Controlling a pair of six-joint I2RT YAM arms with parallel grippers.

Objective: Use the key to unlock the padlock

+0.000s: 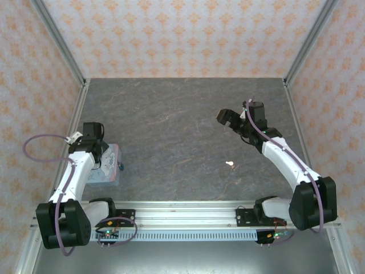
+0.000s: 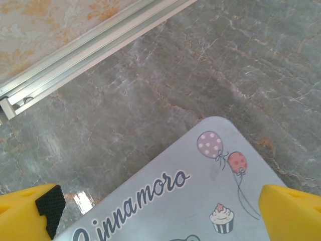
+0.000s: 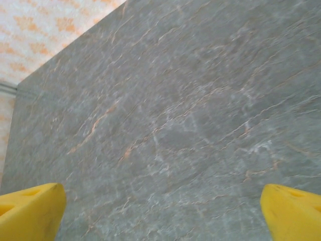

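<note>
Nearest to me, a silver aluminium rail point(image 1: 188, 206) runs along the near edge of the grey, marble-veined surface point(image 1: 171, 131), with both my arm bases bolted to it.

Just beyond it on the near left lies a pastel blue rectangular tin point(image 1: 110, 172), flat on the surface. My left tool point(image 2: 158, 206) hangs right over it, released, its yellow fingers point(image 2: 30, 213) spread wide with nothing between them. From the left wrist I look down on the tin's rounded corner and its printed top: dark script lettering, two spotted balloons on strings and a small cupcake. That printed top covers the tin, so I cannot tell what is inside it.

The tiny dark teal-blue padlock point(image 1: 120, 167) hangs on the latch at the tin's right side; it is too small for me to tell how the shackle stands.

Well to the right, at about the same depth, the tiny pale whitish-silver key point(image 1: 230, 165) lies alone on the bare surface, well apart from the padlock and the tin.

Farther back on the right, my right tool point(image 3: 161, 203) hovers above bare stone, beyond the key and not touching it. It too is released, its yellow fingers wide apart and grasping nothing.

At the far edge stand the pale walls with an orange floral pattern point(image 1: 182, 34).
</note>
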